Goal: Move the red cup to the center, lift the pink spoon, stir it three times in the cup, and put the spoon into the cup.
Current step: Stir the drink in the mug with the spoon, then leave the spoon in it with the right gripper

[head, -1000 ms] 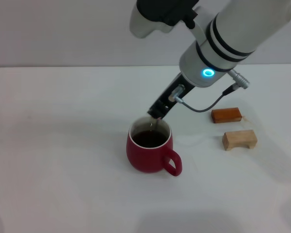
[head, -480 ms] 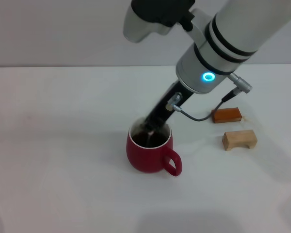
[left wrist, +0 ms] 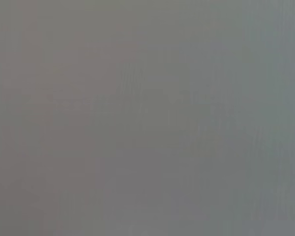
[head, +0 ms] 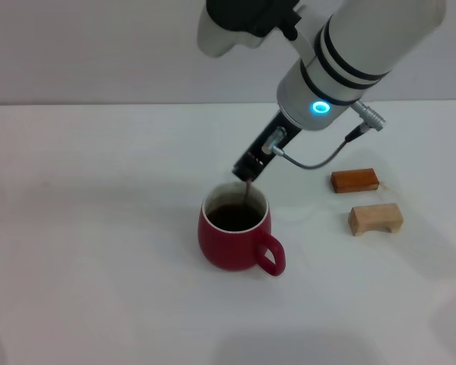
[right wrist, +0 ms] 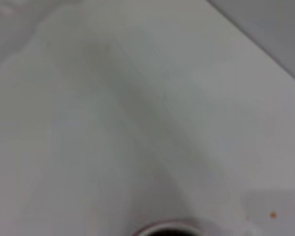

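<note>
One arm at work: the right arm is seen in the head view, reaching in from the upper right and slanting down toward the middle of the table (head: 99,251).
Right gripper (head: 248,176): it is held just above the far rim of the red cup; its dark tip is closed on the top of the pink spoon, so far as can be made out from the head view.
Pink spoon (head: 246,190): only a short thin piece is seen below the gripper tip, hanging nearly upright and running down into the cup's mouth; its handle colour and its bowl cannot be made out.
Red cup (head: 234,237): it is stood upright near the middle of the table, with dark liquid inside, a pale inner rim, and its loop handle turned to the near right. In the right wrist view only an arc of its rim (right wrist: 168,227) is caught at the picture's edge.
Orange-brown block (head: 355,180): it is laid flat on the table, well to the right of the cup.
Tan wooden block (head: 375,218): it is set just nearer than the orange-brown block, apart from it.
Left gripper: it is not shown in any view; the left wrist view gives only a plain grey field.
</note>
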{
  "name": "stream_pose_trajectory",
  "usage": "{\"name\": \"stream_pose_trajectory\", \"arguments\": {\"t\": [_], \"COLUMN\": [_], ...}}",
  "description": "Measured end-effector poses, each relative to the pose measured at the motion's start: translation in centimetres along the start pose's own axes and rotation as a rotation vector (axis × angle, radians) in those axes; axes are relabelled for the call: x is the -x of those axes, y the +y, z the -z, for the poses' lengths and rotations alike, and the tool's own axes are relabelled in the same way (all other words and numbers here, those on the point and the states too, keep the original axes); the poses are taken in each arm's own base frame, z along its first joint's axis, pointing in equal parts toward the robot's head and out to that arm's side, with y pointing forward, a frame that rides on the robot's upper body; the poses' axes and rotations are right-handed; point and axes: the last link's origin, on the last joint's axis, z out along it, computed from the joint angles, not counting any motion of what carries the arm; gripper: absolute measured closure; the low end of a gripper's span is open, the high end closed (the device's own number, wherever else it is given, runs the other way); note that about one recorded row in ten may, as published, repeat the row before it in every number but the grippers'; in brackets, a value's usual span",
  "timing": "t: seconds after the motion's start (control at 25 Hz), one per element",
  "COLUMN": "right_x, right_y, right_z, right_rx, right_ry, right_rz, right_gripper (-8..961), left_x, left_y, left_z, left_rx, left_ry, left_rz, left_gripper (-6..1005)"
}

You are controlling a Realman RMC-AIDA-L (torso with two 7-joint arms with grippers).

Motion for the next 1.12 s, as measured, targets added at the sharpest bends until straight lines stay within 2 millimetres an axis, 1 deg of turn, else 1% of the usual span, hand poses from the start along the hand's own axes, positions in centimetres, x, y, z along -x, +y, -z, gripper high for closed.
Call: {"name": "stream_pose_trajectory", "arguments": {"t": [0.08,0.16,0.2,0.24,0.36,0.48,0.52,0.56,0.6,0.64,0.72,0.88,1.0,1.12], "right_x": [-0.2,-0.1,-0.1,0.1,0.5,0.9,1.0,1.1,1.1,0.9,0.5,-0.1,-0.3,0.0], "right_y": [0.4,1.6,1.6,2.2,2.5,2.2,1.9,1.1,1.1,0.5,0.1,0.4,1.4,2.2], "right_z": [0.1,0.6,0.6,1.1,1.4,1.3,1.2,0.9,0.9,0.7,0.4,0.3,0.6,1.0], "right_rx": [0.018,0.077,0.077,0.119,0.139,0.116,0.099,0.051,0.051,0.01,-0.005,0.016,0.074,0.13], "right_ry": [0.028,0.036,0.036,0.017,-0.009,-0.051,-0.061,-0.072,-0.072,-0.063,-0.036,0.01,0.026,-0.001], "right_rz": [0.006,0.027,0.027,0.032,0.034,0.028,0.025,0.017,0.017,0.013,0.009,0.008,0.02,0.021], "right_gripper": [763,763,763,762,762,762,762,761,761,761,761,761,760,760], "left_x": [0.0,0.1,0.1,0.1,0.1,0.1,0.1,0.1,0.1,0.1,0.1,0.1,0.1,0.1], "left_y": [0.0,-0.1,-0.1,-0.2,-0.2,-0.3,-0.3,-0.3,-0.3,-0.3,-0.3,-0.3,-0.3,-0.3], "left_z": [0.0,0.1,0.1,0.1,0.1,0.2,0.2,0.2,0.2,0.2,0.2,0.2,0.2,0.2], "left_rx": [-0.001,-0.004,-0.004,-0.006,-0.006,-0.007,-0.007,-0.007,-0.007,-0.007,-0.007,-0.007,-0.007,-0.006], "left_ry": [-0.001,-0.002,-0.002,-0.004,-0.004,-0.003,-0.003,-0.003,-0.003,-0.003,-0.003,-0.004,-0.004,-0.004], "left_rz": [0.0,0.001,0.001,0.0,0.0,0.0,0.0,0.0,0.0,0.003,0.006,0.009,0.009,0.009], "left_gripper": [156,156,156,156,156,156,156,155,155,155,155,155,155,156]}}
